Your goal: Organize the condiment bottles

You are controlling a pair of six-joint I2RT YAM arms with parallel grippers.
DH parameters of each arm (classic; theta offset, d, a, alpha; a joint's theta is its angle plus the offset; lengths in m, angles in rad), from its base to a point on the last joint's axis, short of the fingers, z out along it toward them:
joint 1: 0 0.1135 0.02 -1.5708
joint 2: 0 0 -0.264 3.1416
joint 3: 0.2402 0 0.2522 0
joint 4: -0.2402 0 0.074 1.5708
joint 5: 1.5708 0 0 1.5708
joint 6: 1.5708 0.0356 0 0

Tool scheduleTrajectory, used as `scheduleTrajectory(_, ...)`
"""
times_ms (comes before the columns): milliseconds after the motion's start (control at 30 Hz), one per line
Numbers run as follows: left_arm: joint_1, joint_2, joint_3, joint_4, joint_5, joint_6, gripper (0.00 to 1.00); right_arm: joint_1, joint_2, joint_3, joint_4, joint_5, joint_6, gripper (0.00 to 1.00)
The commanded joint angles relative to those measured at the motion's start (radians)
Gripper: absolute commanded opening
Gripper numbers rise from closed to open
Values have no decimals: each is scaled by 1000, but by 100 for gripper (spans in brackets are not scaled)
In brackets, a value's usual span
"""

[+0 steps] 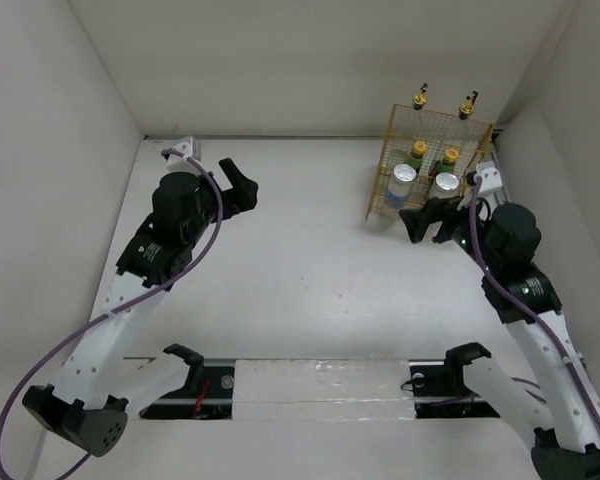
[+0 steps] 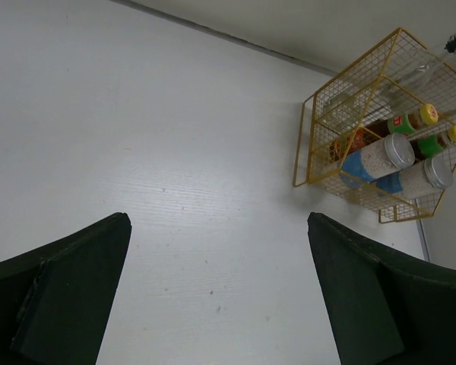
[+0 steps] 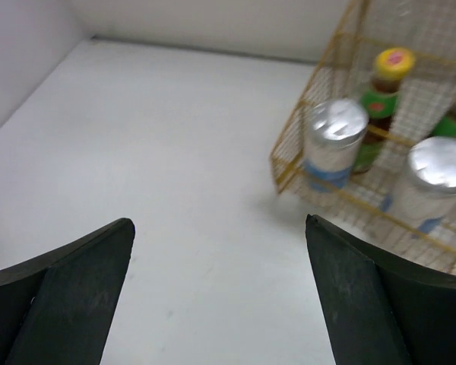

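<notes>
We judge the task all but finished: all six condiment bottles stand paired by kind inside the gold wire rack at the counter's far right. The left end effector and right end effector are released, holding nothing. We can't read any labels.

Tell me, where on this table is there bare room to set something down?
The wide white table between the left claw and the right claw is bare, as is the back strip left of the gold wire rack. The back right corner is crowded: the rack holds six condiment bottles, with the right claw open just in front.
</notes>
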Motion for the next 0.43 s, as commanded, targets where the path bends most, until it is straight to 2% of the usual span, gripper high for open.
scheduleTrajectory(0, -3, -60, -38, 3, -18, -6, 100, 87, -91, -89, 7, -118, 11, 100)
scheduleTrajectory(100, -3, -93, -67, -7, -18, -6, 100, 133, -188, -163, -29, -87, 52, 100)
scheduleTrajectory(400, -3, -156, -114, -4, 11, -24, 100, 190, -226, -175, -86, -39, 52, 100)
